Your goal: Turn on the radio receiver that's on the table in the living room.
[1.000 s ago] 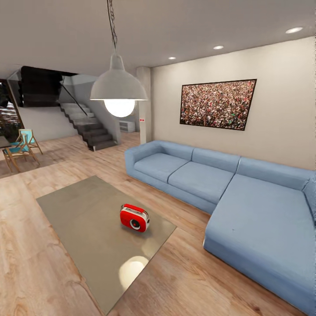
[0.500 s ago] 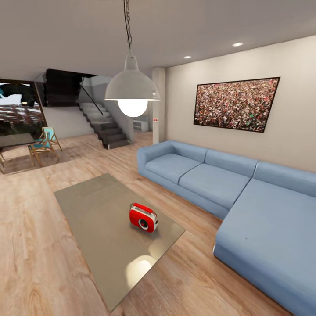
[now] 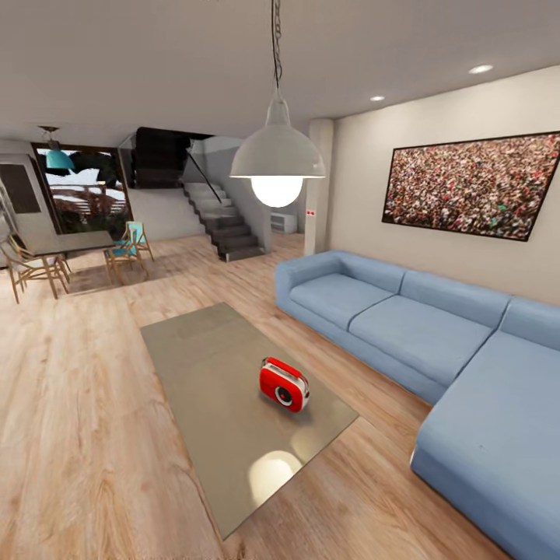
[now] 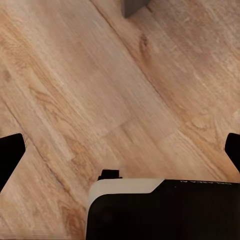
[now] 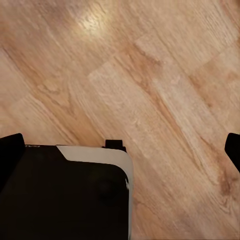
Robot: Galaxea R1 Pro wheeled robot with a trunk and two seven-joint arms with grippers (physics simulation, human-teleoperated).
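The red radio receiver stands upright on the low grey table, toward the table's near right part, with its red front and round dial turned toward me. It lies some way ahead of me in the living room. In the left wrist view my left gripper hangs over the plank floor, its dark fingertips wide apart with nothing between them. My right gripper is likewise open above the floor, with bare boards between its fingertips.
A blue corner sofa runs along the right of the table. A white pendant lamp hangs above the table. A wooden dining table with chairs stands far left, and stairs at the back. My own base shows below both wrists.
The whole head view has shifted: the camera has swung left, so radio, table and sofa sit further right in the picture, and more of the dining table and window has come into view.
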